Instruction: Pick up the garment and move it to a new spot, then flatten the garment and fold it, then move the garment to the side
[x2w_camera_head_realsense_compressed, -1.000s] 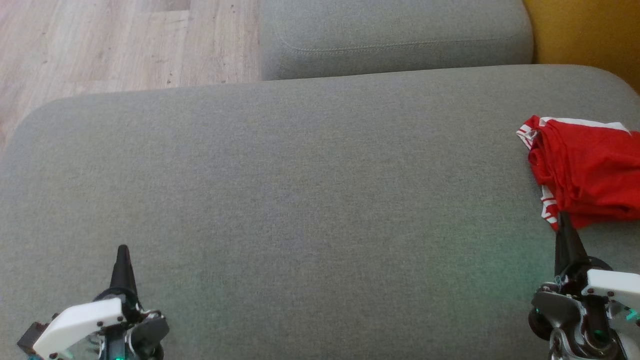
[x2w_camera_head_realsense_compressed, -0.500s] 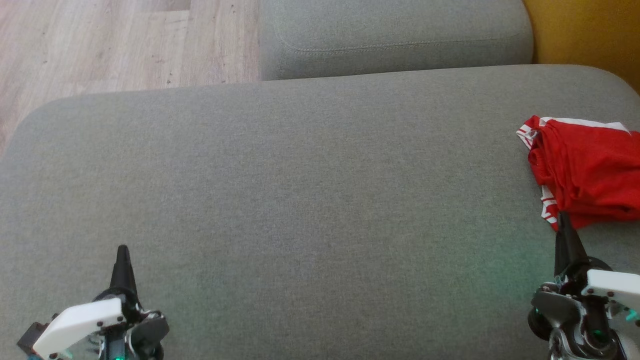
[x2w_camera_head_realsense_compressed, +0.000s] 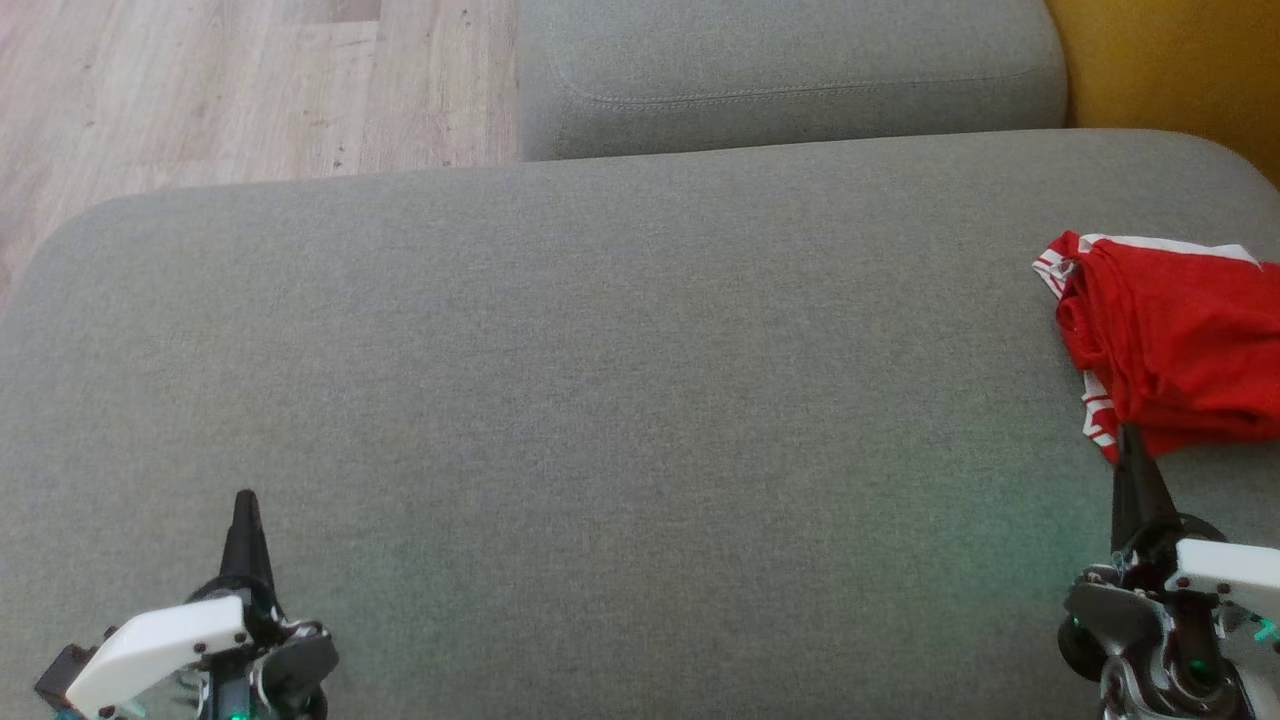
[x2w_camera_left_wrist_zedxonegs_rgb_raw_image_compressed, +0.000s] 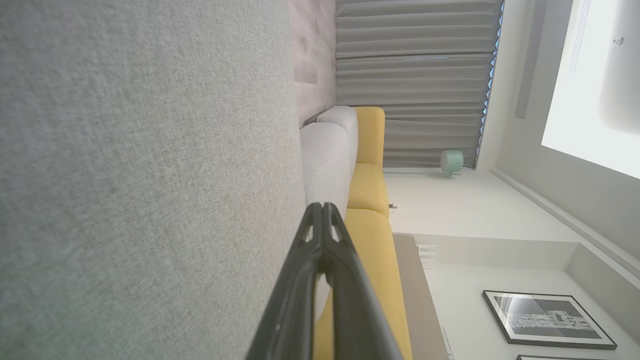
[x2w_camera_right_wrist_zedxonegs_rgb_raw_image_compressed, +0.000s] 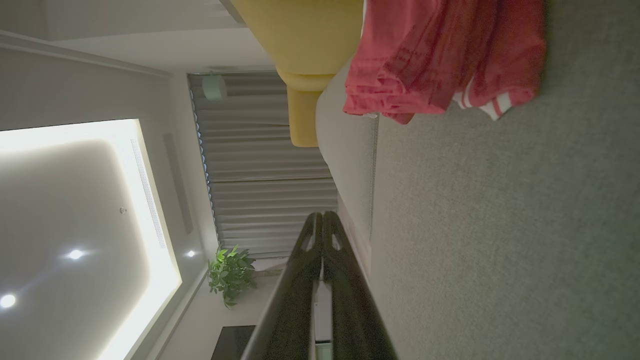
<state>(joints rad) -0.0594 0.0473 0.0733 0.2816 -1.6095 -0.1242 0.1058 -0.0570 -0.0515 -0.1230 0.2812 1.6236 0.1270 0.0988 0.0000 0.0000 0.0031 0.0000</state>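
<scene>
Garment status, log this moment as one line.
garment: folded, sofa cushion right side | left gripper: jaws shut, empty | right gripper: jaws shut, empty

Bare cushion (x2w_camera_head_realsense_compressed: 620, 400) left of garment (x2w_camera_head_realsense_compressed: 1170, 350)

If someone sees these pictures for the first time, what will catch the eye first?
The red garment with white stripes, folded at the right edge of the wide grey cushion. Next, the two shut grippers: the right gripper points at the garment's near edge, the left gripper sits far off at the lower left.

A folded red garment (x2w_camera_head_realsense_compressed: 1175, 345) with white stripes lies on grey cushion (x2w_camera_head_realsense_compressed: 640, 400).
</scene>
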